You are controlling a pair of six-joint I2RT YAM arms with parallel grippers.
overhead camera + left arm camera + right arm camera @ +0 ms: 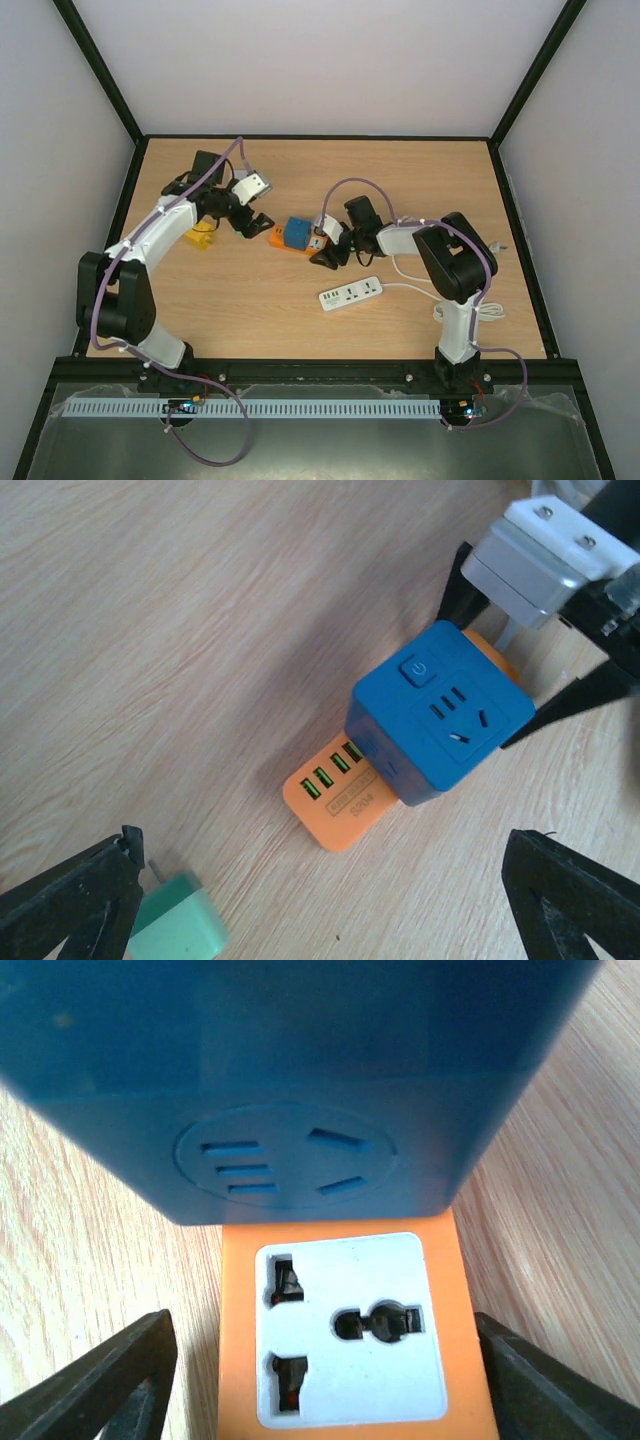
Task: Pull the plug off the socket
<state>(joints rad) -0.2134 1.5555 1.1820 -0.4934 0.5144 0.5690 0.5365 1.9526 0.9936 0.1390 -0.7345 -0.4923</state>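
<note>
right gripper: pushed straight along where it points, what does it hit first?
The orange socket block, on its white outlet face, centred between the open fingers of the right gripper. The blue cube sits just beyond. The fingers look set to straddle the block, though depth is unclear.

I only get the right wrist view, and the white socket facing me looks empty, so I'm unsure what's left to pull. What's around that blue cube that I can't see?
Observer: The blue cube has a power button and an empty outlet on its upper face.
Operator: Where is the left arm?
Observer: The left gripper hovers to the cube's left in the top view, jaws open and holding nothing.
Operator: Anything else on the table?
Observer: A white power strip lies nearer the arm bases, apart from the cube.
</note>
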